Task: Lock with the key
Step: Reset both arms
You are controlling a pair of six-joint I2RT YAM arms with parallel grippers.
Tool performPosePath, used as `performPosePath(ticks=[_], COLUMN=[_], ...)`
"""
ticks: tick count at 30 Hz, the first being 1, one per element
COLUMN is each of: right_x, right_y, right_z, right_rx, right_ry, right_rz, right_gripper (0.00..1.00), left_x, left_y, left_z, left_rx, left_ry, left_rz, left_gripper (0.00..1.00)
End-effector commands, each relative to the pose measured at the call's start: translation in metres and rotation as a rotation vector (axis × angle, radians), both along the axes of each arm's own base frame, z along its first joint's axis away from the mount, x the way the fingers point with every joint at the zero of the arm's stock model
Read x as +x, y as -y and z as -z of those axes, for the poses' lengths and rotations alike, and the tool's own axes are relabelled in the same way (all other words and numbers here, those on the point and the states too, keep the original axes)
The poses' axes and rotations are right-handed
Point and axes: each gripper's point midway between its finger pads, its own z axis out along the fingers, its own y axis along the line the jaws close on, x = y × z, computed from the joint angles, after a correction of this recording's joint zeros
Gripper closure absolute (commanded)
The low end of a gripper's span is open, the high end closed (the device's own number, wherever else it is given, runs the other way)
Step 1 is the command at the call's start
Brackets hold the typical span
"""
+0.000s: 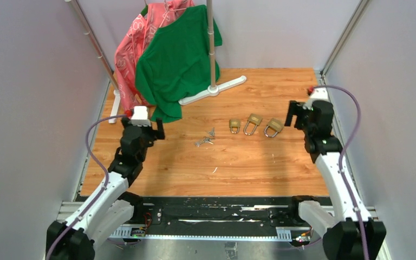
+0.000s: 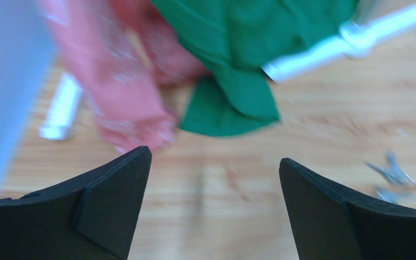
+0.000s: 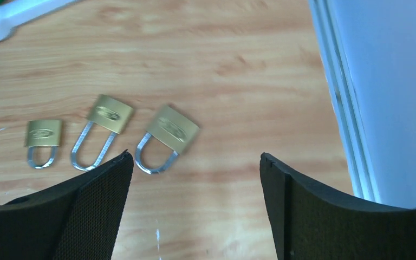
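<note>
The key [image 1: 206,138], a small silvery cluster, lies on the wooden table near its middle; the left wrist view shows the key [image 2: 391,174] blurred at the right edge. Three brass padlocks lie in a row to its right: a small one [image 1: 234,125] [image 3: 43,134], a long-shackled one [image 1: 253,123] [image 3: 108,115] and a third [image 1: 273,127] [image 3: 171,129]. My left gripper [image 1: 153,129] [image 2: 215,157] hovers open and empty left of the key. My right gripper [image 1: 296,114] [image 3: 195,160] hovers open and empty right of the padlocks.
A white clothes stand [image 1: 212,89] at the back holds a green shirt [image 1: 176,59] and a pink garment [image 1: 130,49]. Grey walls close both sides. A metal rail [image 3: 338,108] runs along the table's right edge.
</note>
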Motion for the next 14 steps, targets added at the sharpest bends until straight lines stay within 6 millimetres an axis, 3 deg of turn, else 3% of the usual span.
performPosePath(ticks=[1, 3, 6, 9, 14], right_x=[-0.04, -0.058, -0.073, -0.083, -0.08], right_y=[0.059, 0.082, 0.091, 0.096, 0.094], right_z=[0.038, 0.044, 0.051, 0.059, 0.067], right_rx=[0.193, 0.194, 0.225, 0.291, 0.331], right_ry=[-0.004, 0.04, 0.078, 0.082, 0.065], right_rz=[0.367, 0.526, 0.618, 0.712, 0.741], right_gripper=[0.11, 0.09, 0.06, 0.06, 0.06], left_x=[0.008, 0.002, -0.005, -0.008, -0.008], left_y=[-0.051, -0.068, -0.08, -0.073, -0.057], left_z=[-0.046, -0.047, -0.028, -0.004, -0.004], left_rx=[0.107, 0.22, 0.252, 0.214, 0.146], left_ry=[0.209, 0.239, 0.177, 0.118, 0.149], left_rz=[-0.143, -0.184, -0.226, -0.163, -0.069], left_gripper=[0.0, 0.0, 0.0, 0.0, 0.0])
